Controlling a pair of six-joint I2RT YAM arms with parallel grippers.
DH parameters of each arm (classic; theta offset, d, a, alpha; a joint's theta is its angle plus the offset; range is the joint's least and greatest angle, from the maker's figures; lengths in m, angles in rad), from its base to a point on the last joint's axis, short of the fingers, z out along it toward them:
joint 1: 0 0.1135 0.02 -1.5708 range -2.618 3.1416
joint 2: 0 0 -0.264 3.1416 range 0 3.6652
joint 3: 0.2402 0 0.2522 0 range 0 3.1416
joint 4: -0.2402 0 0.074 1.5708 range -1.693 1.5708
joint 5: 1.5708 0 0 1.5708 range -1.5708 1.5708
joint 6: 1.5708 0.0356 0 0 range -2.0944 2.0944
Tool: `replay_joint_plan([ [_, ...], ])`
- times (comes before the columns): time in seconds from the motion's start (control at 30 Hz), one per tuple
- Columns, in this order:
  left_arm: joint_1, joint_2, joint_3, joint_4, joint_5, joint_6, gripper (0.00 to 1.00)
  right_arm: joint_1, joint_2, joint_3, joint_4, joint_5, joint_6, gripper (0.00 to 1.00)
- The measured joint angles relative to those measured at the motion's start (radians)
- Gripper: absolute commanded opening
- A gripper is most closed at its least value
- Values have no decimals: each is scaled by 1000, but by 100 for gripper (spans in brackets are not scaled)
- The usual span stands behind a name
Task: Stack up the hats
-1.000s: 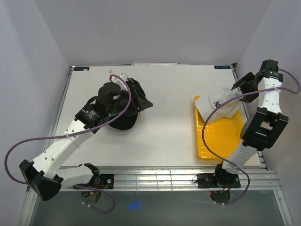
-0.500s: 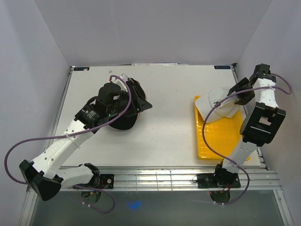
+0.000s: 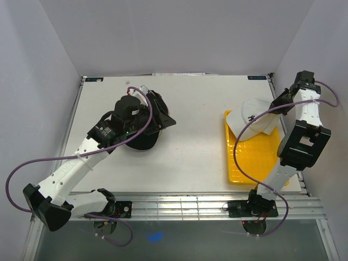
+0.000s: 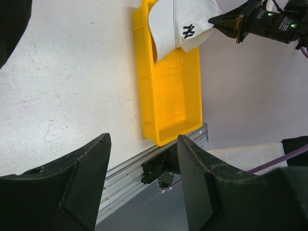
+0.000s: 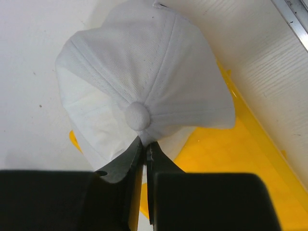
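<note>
Pale lavender walls (image 3: 163,38) close round a white table (image 3: 201,136), and the thing to watch sits on its right side. The white hat (image 3: 254,115) is plain cloth, its panels meeting in stitched seams at a small covered button on top, with a dark NY mark on the front above a curved brim. It lies at the far end of the yellow tray (image 3: 255,163), crown tipped toward the right arm and brim hanging over the tray's far left corner. The right claw (image 5: 145,148) has its two fingers pressed almost together, pinching a fold of the hat's cloth just below the button (only a sliver of white shows between them). The rest of the tray, the near part with its smooth floor, is open to view.

Well apart, on the left half of the table, a black hat (image 3: 142,142) lies mostly hidden under the left arm's wrist. The left claw (image 4: 143,144) hangs above the table with its fingers spread wide and nothing between them, facing across toward the tray.
</note>
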Motion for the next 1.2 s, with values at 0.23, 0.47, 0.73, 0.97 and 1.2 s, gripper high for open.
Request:
replay_joint_plan([
  [0.23, 0, 10, 0, 0, 0, 0, 70, 2, -108, 70, -37, -64, -16, 8],
  [0.47, 0, 19, 13, -9, -4, 10, 74, 39, -177, 246, -75, -132, -10, 8],
  [0.73, 0, 15, 27, -20, -17, 15, 75, 216, -188, 372, -116, -169, 25, 8],
  [0.97, 0, -34, 27, -34, -42, 32, 79, 382, -195, 430, -142, -187, 69, 8],
  [1.2, 0, -63, 32, -30, -41, 101, 82, 523, -259, 434, -143, -216, 106, 8],
])
